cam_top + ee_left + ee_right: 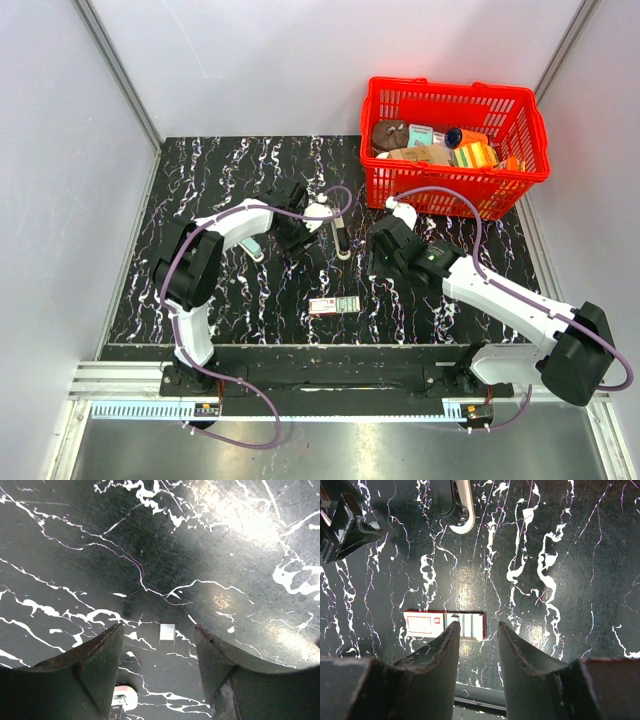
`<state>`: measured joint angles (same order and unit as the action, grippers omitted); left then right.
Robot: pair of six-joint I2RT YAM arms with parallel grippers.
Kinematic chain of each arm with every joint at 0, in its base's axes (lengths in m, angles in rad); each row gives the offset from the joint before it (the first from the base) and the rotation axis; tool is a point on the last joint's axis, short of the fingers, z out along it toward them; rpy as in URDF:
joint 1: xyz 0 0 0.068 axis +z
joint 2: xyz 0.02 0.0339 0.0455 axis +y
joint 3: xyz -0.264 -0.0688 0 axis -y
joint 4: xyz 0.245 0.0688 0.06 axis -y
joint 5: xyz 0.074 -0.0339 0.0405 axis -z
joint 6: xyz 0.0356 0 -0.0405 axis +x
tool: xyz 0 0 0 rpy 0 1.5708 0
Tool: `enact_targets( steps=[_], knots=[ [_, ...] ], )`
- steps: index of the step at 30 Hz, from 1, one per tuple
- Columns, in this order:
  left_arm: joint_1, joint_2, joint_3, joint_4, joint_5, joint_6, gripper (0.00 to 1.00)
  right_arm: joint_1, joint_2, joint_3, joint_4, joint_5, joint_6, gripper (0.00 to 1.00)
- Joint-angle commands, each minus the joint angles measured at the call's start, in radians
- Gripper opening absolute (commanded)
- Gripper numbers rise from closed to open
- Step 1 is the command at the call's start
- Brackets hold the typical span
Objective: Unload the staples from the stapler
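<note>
The stapler [341, 238], a slim black bar with a pale edge, lies on the black marble table [230, 290] between the two arms. Its rounded end shows at the top of the right wrist view [458, 511] and at the bottom of the left wrist view [124, 698]. My left gripper [303, 238] is just left of the stapler, open and empty [157, 630]. A short silvery strip of staples [167, 633] lies on the table between its jaws. My right gripper [378, 262] is to the right of the stapler, open and empty [477, 625].
A flat pink-and-green staple box [333, 305] lies near the front of the table, and it shows beyond the right jaws [442, 625]. A red basket [400, 195] full of items stands at the back right. The table's front rail [320, 375] runs below.
</note>
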<state>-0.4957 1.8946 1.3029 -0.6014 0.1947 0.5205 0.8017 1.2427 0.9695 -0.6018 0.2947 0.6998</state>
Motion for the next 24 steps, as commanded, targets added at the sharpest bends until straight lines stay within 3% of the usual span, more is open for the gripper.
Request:
enact_targets(
  steps=[1, 24],
  knots=[
    [-0.003, 0.017, 0.033, -0.017, 0.012, 0.009, 0.61, -0.01, -0.019, 0.009, 0.025, 0.012, -0.013, 0.42],
    [-0.001, 0.058, 0.058, -0.077, 0.043, 0.05, 0.35, -0.01, -0.026, 0.006, 0.025, 0.011, -0.014, 0.39]
  ],
)
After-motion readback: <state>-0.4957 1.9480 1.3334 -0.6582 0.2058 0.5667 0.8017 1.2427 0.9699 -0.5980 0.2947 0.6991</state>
